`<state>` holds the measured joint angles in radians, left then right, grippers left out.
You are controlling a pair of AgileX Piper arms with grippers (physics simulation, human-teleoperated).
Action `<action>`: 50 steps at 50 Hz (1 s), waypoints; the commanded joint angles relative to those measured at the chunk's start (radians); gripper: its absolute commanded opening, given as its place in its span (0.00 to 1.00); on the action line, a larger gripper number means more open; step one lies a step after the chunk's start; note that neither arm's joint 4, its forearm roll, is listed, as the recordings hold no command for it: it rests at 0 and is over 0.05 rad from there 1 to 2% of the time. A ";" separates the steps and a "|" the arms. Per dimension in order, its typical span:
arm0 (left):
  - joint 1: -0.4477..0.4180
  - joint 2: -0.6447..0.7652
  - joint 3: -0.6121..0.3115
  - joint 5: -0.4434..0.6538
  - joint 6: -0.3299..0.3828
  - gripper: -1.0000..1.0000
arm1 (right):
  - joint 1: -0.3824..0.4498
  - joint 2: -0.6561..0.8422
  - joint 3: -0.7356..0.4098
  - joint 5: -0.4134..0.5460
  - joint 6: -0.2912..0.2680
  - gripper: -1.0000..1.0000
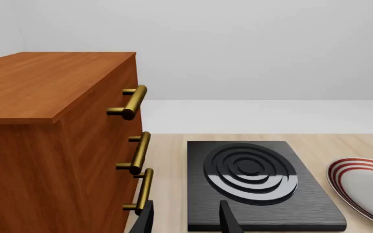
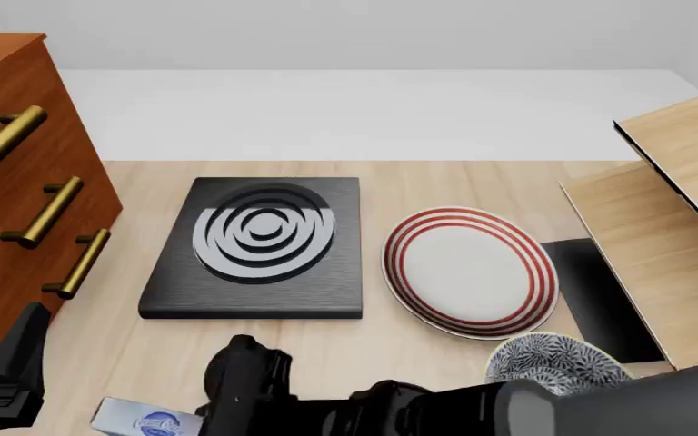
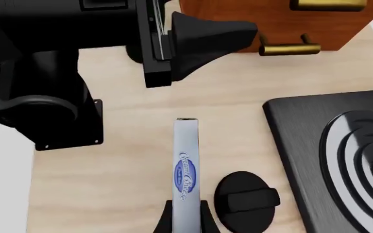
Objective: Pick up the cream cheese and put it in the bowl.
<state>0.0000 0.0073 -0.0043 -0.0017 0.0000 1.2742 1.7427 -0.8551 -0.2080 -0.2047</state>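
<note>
On the desk [image 2: 446,173], the drawer cabinet [image 2: 10,182] stood at the far left, the burner slab [image 2: 264,250] just to its right, and the plate [image 2: 471,271] right of the slab. The bowl [image 2: 555,361] sat just in front of the plate. The cream cheese [image 2: 143,420] lay at the near edge, in front of the slab, between the fingers of the right gripper [image 3: 185,218]

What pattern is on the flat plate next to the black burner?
The plate is white with several red rings around its rim, clearest in the front view.
</note>
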 commanded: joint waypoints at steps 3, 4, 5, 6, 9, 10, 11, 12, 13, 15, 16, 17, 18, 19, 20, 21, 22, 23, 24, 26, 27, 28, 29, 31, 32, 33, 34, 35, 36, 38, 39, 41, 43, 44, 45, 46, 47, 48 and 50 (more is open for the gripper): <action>0.000 0.000 0.000 0.000 0.000 1.00 | -0.018 -0.168 0.141 0.001 0.001 0.00; 0.000 0.000 0.000 0.000 0.000 1.00 | -0.020 -0.175 0.150 -0.001 0.002 0.00; 0.000 0.000 0.000 0.000 0.000 1.00 | -0.022 -0.188 0.166 -0.004 0.003 0.00; 0.000 0.000 0.000 0.000 0.000 1.00 | -0.027 -0.200 0.178 -0.006 0.003 0.00; 0.000 0.000 0.000 0.000 0.000 1.00 | -0.033 -0.238 0.206 -0.003 0.010 0.00; 0.000 0.000 0.000 0.000 0.000 1.00 | -0.037 -0.257 0.220 -0.001 0.008 0.00; 0.000 0.000 0.000 0.000 0.000 1.00 | -0.039 -0.266 0.226 0.001 0.008 0.00; 0.000 0.000 0.000 0.000 0.000 1.00 | -0.041 -0.285 0.238 0.006 0.010 0.00; 0.000 0.000 0.000 0.000 0.000 1.00 | -0.042 -0.296 0.243 0.009 0.011 0.00; 0.000 0.000 0.000 0.000 0.000 1.00 | -0.050 -0.331 0.259 0.021 0.008 0.00; 0.000 0.000 0.000 0.000 0.000 1.00 | -0.058 -0.356 0.270 0.030 0.006 0.00; 0.000 0.000 0.000 0.000 0.000 1.00 | -0.060 -0.367 0.275 0.035 0.006 0.00; 0.000 0.000 0.000 0.000 0.000 1.00 | -0.066 -0.388 0.284 0.045 0.003 0.00; 0.000 0.000 0.000 0.000 0.000 1.00 | -0.075 -0.407 0.292 0.053 -0.001 0.00; 0.000 0.000 0.000 0.000 0.000 1.00 | -0.082 -0.421 0.296 0.060 -0.003 0.00; 0.000 0.000 0.000 0.000 0.000 1.00 | -0.082 -0.421 0.296 0.060 -0.003 0.00; 0.000 0.000 0.000 0.000 0.000 1.00 | -0.090 -0.444 0.304 0.073 -0.006 0.00; 0.000 0.000 0.000 0.000 0.000 1.00 | -0.093 -0.456 0.307 0.080 -0.007 0.00; 0.000 0.000 0.000 0.000 0.000 1.00 | -0.097 -0.473 0.311 0.090 -0.006 0.00; 0.000 0.000 0.000 0.000 0.000 1.00 | -0.111 -0.506 0.322 0.109 -0.011 0.00; 0.000 0.000 0.000 0.000 0.000 1.00 | -0.115 -0.519 0.326 0.118 -0.012 0.00; 0.000 0.000 0.000 0.000 0.000 1.00 | -0.119 -0.534 0.331 0.127 -0.012 0.00; 0.000 0.000 0.000 0.000 0.000 1.00 | -0.124 -0.546 0.334 0.134 -0.015 0.00; 0.000 0.000 0.000 0.000 0.000 1.00 | -0.137 -0.587 0.344 0.160 -0.017 0.00; 0.000 0.000 0.000 0.000 0.000 1.00 | -0.143 -0.605 0.348 0.172 -0.016 0.00; 0.000 0.000 0.000 0.000 0.000 1.00 | -0.150 -0.622 0.353 0.183 -0.017 0.00; 0.000 0.000 0.000 0.000 0.000 1.00 | -0.156 -0.638 0.358 0.195 -0.019 0.00; 0.000 0.000 0.000 0.000 0.000 1.00 | -0.165 -0.651 0.363 0.204 -0.024 0.00; 0.000 0.000 0.000 0.000 0.000 1.00 | -0.177 -0.679 0.368 0.226 -0.024 0.00; 0.000 0.000 0.000 0.000 0.000 1.00 | -0.184 -0.700 0.369 0.244 -0.025 0.00; 0.000 0.000 0.000 0.000 0.000 1.00 | -0.193 -0.715 0.372 0.258 -0.027 0.00; 0.000 0.000 0.000 0.000 0.000 1.00 | -0.218 -0.756 0.377 0.298 -0.038 0.00; 0.000 0.000 0.000 0.000 0.000 1.00 | -0.237 -0.797 0.378 0.339 -0.039 0.00; 0.000 0.000 0.000 0.000 0.000 1.00 | -0.249 -0.815 0.379 0.358 -0.043 0.00; 0.000 0.000 0.000 0.000 0.000 1.00 | -0.258 -0.832 0.379 0.377 -0.045 0.00; 0.000 0.000 0.000 0.000 0.000 1.00 | -0.268 -0.856 0.375 0.404 -0.040 0.00; 0.000 0.000 0.000 0.000 0.000 1.00 | -0.268 -0.857 0.374 0.405 -0.040 0.00; 0.000 0.000 0.000 0.000 0.000 1.00 | -0.271 -0.871 0.369 0.426 -0.036 0.00; 0.000 0.000 0.000 0.000 0.000 1.00 | -0.302 -0.911 0.367 0.477 -0.049 0.00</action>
<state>0.0000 0.0073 -0.0043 -0.0017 0.0000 1.0530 0.9941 -0.4892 0.1122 -0.2483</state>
